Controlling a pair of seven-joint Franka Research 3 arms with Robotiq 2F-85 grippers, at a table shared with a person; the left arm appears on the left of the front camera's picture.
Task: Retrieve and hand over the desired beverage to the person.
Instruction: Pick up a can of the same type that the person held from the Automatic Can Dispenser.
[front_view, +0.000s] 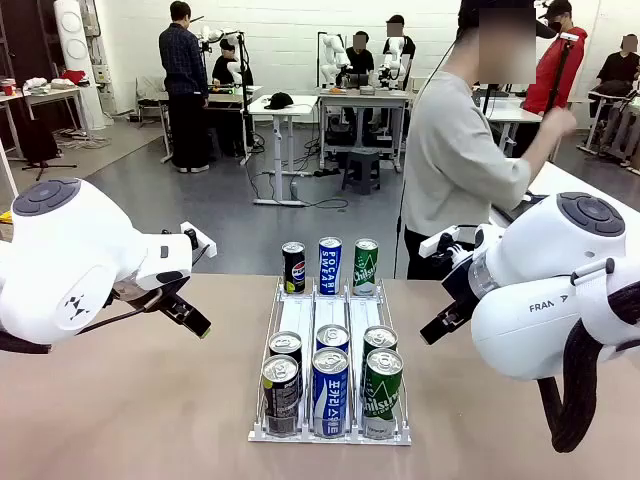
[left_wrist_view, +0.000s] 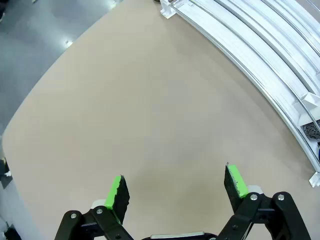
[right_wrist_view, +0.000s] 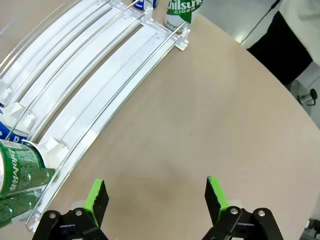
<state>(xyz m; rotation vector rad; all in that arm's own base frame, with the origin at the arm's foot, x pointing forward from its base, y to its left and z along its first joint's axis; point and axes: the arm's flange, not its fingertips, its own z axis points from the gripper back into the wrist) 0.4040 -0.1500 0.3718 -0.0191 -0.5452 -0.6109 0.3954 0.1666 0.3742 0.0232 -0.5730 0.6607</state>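
- Nothing is picked yet: all nine cans sit in the white rack (front_view: 330, 308) at mid-table, three lanes wide.
- At the far end, nearest the person (front_view: 450, 160), stand a black Pepsi can (front_view: 293, 268), a blue Pocari Sweat can (front_view: 330, 265) and a green Chilsung Cider can (front_view: 366, 266). At the near end are two rows in the same three colours, one right behind the other.
- The left gripper (left_wrist_view: 175, 185) hangs released, green pads wide apart and holding nothing. It is over bare table (left_wrist_view: 125, 100), just beside the rack's left edge.
- The right gripper (right_wrist_view: 156, 192) mirrors it on the other side: jaws spread and empty, with the rack's outer rail just off to its side.
- The person stands side-on at the far edge, one hand (front_view: 560, 125) raised away from the table. Which drink is wanted, I cannot tell from here.
- My read: retrieval has not begun, and neither has the handover. Left to do: choose the can, close on it, lift it out and carry it across to the person.
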